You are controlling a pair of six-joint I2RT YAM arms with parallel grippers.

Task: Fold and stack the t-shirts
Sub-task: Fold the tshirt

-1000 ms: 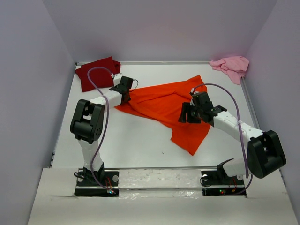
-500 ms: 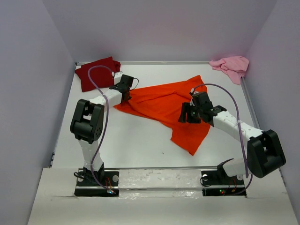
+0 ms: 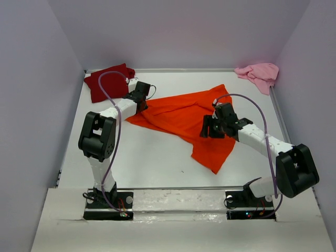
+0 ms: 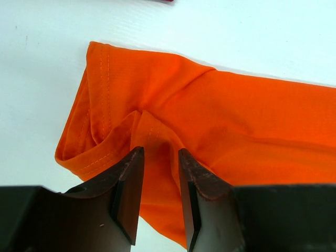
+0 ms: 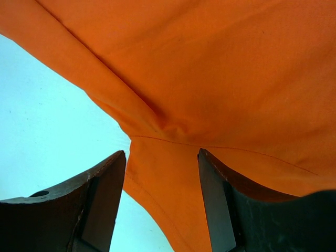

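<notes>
Left gripper (image 4: 157, 152): my jaws stand partly apart with a narrow gap between them. They sit at the left corner of the orange t-shirt (image 3: 184, 113), where the hem is turned over on itself. A raised crease of the cloth runs into the gap. The fingertips (image 4: 132, 157) are at the cloth, but I cannot tell if they press it. Nothing is clamped.

Right gripper (image 5: 161, 152): my jaws stand wide apart over the right part of the same shirt, with a stitched seam and a diagonal fold lying between them. Nothing is held, and whether they touch the cloth I cannot tell.

The orange t-shirt lies spread and rumpled across the middle of the table (image 3: 152, 157). The dark red t-shirt (image 3: 107, 81) lies at the far left corner, near my left gripper. The pale pink t-shirt (image 3: 258, 73) lies bunched at the far right corner, well apart from both grippers.
</notes>
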